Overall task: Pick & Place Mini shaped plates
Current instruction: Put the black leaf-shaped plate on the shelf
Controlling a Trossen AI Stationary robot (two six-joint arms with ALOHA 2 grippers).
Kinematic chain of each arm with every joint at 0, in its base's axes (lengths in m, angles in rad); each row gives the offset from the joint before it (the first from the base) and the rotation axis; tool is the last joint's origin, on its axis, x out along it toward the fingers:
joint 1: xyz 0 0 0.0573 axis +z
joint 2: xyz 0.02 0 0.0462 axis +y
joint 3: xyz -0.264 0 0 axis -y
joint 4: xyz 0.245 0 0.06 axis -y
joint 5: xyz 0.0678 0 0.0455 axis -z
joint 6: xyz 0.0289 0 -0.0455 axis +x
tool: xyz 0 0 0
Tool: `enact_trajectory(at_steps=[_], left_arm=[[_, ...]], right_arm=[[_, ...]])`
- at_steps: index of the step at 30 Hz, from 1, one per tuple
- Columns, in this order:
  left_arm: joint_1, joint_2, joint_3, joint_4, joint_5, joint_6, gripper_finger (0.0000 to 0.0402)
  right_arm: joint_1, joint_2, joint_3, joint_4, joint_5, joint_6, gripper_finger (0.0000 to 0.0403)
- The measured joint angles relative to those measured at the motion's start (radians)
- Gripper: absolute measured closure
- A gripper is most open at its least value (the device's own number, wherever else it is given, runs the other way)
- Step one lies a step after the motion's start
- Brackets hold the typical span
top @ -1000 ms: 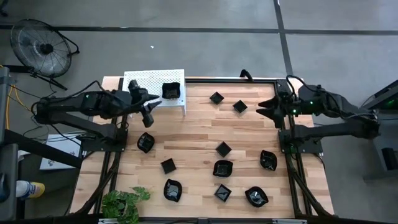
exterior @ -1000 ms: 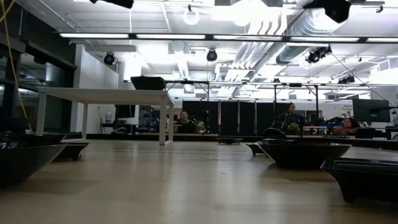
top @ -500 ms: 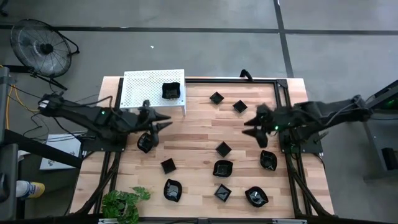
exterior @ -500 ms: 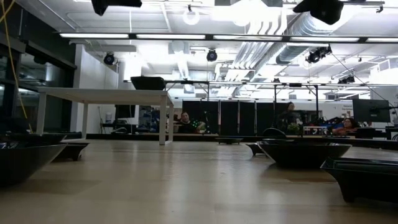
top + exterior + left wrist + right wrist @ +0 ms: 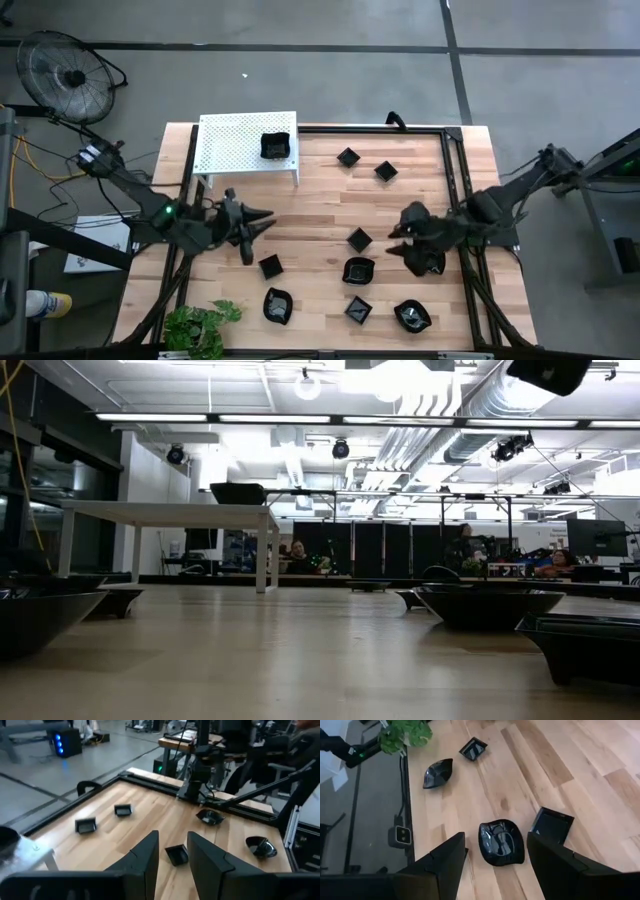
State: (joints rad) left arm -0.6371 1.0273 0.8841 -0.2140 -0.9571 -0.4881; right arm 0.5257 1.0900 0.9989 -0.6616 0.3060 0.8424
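High view findings: the left pincer (image 5: 256,222) is recorded over the left part of the table (image 5: 320,190), above bare wood just in front of the white perforated shelf (image 5: 235,145). Its fingers are seen parted and nothing is held between them. The right pincer (image 5: 398,240) is recorded over the right half of the table, near the right edge, with fingers spread and nothing held.

One mini shaped plate (image 5: 275,146) is noted on the shelf at the table's far left corner. Two small square plates (image 5: 348,157) and (image 5: 386,171) lie near the far edge. A square plate (image 5: 359,239) sits near the table's middle, and a rounded wavy plate (image 5: 358,270) lies just in front of it. Another square plate (image 5: 270,266) lies just in front of the left pincer. Further plates (image 5: 277,305), (image 5: 358,310) and (image 5: 411,316) are ranged along the near edge. A plate under the right pincer is largely hidden by the arm.

In the right wrist view, the wavy plate (image 5: 501,842) is framed between the parted fingers (image 5: 445,865), apart from them. A green plant (image 5: 197,327) is noted at the near left corner.
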Motion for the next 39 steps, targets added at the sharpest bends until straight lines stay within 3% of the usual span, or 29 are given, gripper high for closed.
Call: enact_trajectory(at_steps=[8,13,17,22,25,27,39], left_arm=[[-0.068,0.137,0.000,-0.018,-0.022,-0.274,0.0302],[-0.071,0.167,0.000,-0.268,0.020,-0.602,0.0302],[-0.062,0.167,0.000,-0.547,0.124,-0.901,0.0302],[-0.011,0.169,0.000,-0.828,0.417,-1.116,0.0303],[0.038,0.182,0.000,-0.929,0.559,-1.185,0.0303],[0.070,0.190,0.000,-0.969,0.601,-1.208,0.0303],[0.223,0.317,0.001,-0.868,0.614,-1.115,0.0303]], right_arm=[[0.134,0.074,0.000,0.061,0.069,0.014,0.0194],[0.167,0.083,0.000,0.067,0.065,0.041,0.0194],[0.172,0.082,0.000,0.064,0.082,0.048,0.0194],[0.169,0.082,0.000,0.057,0.088,0.040,0.0194],[0.168,0.082,0.000,0.057,0.107,0.041,0.0194],[0.168,0.082,0.000,0.056,0.115,0.045,0.0194],[0.168,0.082,0.000,0.053,0.114,0.041,0.0194]])
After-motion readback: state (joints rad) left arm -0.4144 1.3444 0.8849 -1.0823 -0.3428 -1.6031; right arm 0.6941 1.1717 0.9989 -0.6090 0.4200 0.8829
